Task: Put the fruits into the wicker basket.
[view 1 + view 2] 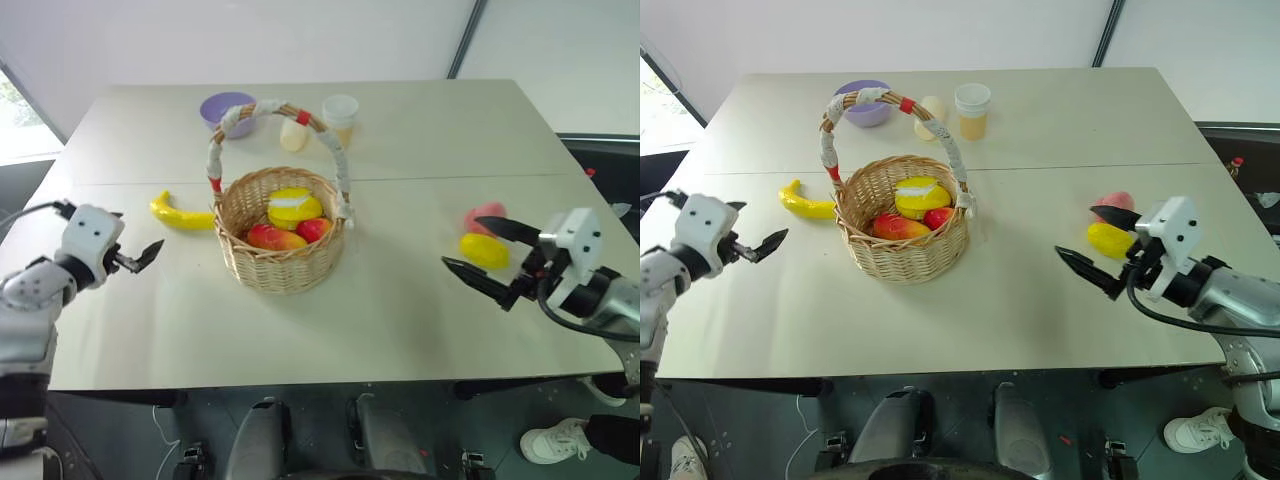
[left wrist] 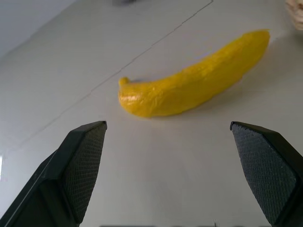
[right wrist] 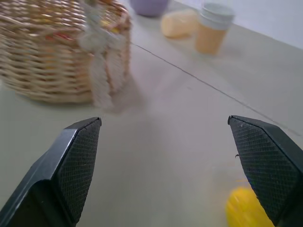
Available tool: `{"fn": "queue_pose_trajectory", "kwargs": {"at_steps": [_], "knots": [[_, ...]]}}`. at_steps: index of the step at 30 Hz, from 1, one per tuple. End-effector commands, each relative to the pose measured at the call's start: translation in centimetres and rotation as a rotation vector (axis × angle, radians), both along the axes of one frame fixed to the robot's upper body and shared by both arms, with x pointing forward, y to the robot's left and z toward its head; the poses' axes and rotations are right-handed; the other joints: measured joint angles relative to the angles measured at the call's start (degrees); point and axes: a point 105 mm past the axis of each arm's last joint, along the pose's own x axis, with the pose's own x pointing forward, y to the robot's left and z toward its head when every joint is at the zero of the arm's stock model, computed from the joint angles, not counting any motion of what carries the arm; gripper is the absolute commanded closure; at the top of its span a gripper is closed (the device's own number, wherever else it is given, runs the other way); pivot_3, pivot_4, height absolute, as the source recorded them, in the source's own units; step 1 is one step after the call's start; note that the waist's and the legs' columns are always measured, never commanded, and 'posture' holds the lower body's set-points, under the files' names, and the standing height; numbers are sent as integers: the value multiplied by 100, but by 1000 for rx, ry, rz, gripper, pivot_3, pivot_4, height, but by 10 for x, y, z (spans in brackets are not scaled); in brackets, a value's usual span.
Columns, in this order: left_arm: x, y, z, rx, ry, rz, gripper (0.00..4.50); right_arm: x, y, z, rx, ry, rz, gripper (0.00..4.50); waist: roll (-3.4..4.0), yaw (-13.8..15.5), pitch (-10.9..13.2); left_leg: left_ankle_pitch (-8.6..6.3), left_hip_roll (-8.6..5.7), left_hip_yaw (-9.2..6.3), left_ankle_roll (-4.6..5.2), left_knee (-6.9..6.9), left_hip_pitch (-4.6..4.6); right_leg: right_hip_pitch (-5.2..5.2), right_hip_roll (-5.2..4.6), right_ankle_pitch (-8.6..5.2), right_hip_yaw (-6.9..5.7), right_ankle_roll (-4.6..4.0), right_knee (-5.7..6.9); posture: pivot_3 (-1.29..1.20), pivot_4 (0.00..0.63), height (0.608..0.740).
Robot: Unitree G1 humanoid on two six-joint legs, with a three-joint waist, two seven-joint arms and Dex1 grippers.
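Left eye: basket [image 1: 280, 240] mid-table, already holding several fruits. Banana [image 1: 181, 213] lies just beside its left wall. Lemon [image 1: 484, 250] and peach [image 1: 485, 215] sit together at the right, well apart from the basket. Left gripper [image 1: 140, 258] empty, near the banana; right gripper [image 1: 490, 258] empty, fingers spread, its upper finger over the peach.

Right eye: same layout; bowl [image 1: 866, 103], a pale fruit [image 1: 930, 117] and cup [image 1: 972, 110] stand at the far edge behind the handle.

Left wrist: fingers wide apart, banana [image 2: 194, 82] lying crosswise ahead, not between them. This closeness is not readable from the head views.

Right wrist: fingers spread; the view looks toward the basket [image 3: 57, 56], with the lemon [image 3: 244, 210] off to one side.

Risks, as judged: the right gripper, aimed past the lemon, may nudge it into the peach. The banana could skid against the basket. The tall handle could catch a carried fruit.
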Motion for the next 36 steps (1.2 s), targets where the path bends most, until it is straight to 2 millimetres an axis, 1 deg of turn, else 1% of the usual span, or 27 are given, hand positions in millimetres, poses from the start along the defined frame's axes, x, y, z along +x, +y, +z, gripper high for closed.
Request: {"fn": "queue_pose_trajectory", "kwargs": {"at_steps": [1, 3, 5, 7, 10, 12, 14, 19, 22, 25, 26, 27, 31, 36], "knots": [[9, 0, 3, 140, 66, -90, 0, -11, 31, 11, -5, -15, 140, 21, 0, -7, 0, 0, 0, 0, 1, 0, -2, -2, 0, 0, 0, 1, 0, 0, 150, 740], [18, 0, 5, 196, 101, -128, 0, -14, 45, 11, 0, -15, 196, 21, -1, -8, 0, -2, -4, 3, 3, 0, -5, -6, 4, 1, 1, 1, 0, 0, 150, 740], [30, -6, 7, 273, 125, -185, 0, -16, 57, 12, 15, -17, 243, 21, -5, -1, 3, -1, -8, 6, 3, 2, -6, -6, 7, 1, -2, 2, 1, 0, 150, 740], [40, -12, 4, 352, 166, -241, 0, -18, 67, 12, 29, -21, 282, 21, -9, 7, 3, -1, -11, 10, 3, 6, -10, -5, 12, 1, -7, 2, 1, 0, 150, 740], [50, -17, 0, 418, 206, -279, 0, -22, 77, 12, 45, -23, 324, 21, -12, 8, 1, -2, -15, 9, 4, 7, -15, -5, 13, 0, -9, 3, 0, 0, 150, 740], [57, -24, -2, 443, 238, -300, 0, -25, 83, 8, 54, -17, 349, 21, -13, 5, 2, -3, -17, 10, 6, 7, -18, -7, 12, -1, -9, 4, -1, 0, 150, 740], [61, -29, -4, 459, 260, -319, 0, -28, 87, 6, 37, -18, 367, 21, -15, 6, 3, -3, -18, 7, 6, 9, -20, -7, 13, -1, -10, 6, 0, 0, 150, 740], [64, -33, -6, 467, 294, -334, 0, -37, 101, 22, 47, -82, 440, 21, -15, -13, 3, -3, -16, 6, 6, 13, -17, -7, 13, -1, -10, 7, 7, 0, 150, 740], [65, -34, -6, 466, 303, -336, 0, -38, 109, 29, 69, -109, 461, 21, -15, -10, 3, -3, -14, 5, 6, 13, -12, -6, 16, -1, -10, 7, 12, 0, 150, 740], [64, -34, -6, 460, 311, -344, 808, -37, 115, 27, 67, -116, 479, 0, -17, -3, 2, -3, -13, 5, 6, 14, -13, -5, 15, -1, -11, 7, 12, 0, 150, 740], [64, -34, -5, 458, 312, -346, 1349, -36, 116, 26, 66, -119, 481, 0, -18, -4, 2, -3, -14, 5, 6, 14, -13, -5, 13, -1, -10, 7, 12, 0, 150, 740], [63, -33, -5, 458, 313, -345, 1706, -35, 117, 26, 65, -121, 483, 0, -18, -5, 2, -3, -14, 5, 6, 14, -13, -5, 13, -1, -11, 7, 12, 0, 150, 740], [60, -26, -2, 461, 309, -331, 3717, -33, 118, 26, 67, -130, 488, 0, -18, -15, 2, -3, -13, 5, 6, 15, -14, -6, 14, -1, -11, 7, 13, 0, 150, 740], [56, -18, 2, 438, 286, -321, 3717, -29, 119, 25, 63, -135, 494, 0, -18, -31, 2, -3, -12, 5, 6, 15, -14, -7, 16, -1, -11, 7, 14, 0, 150, 740]]}}
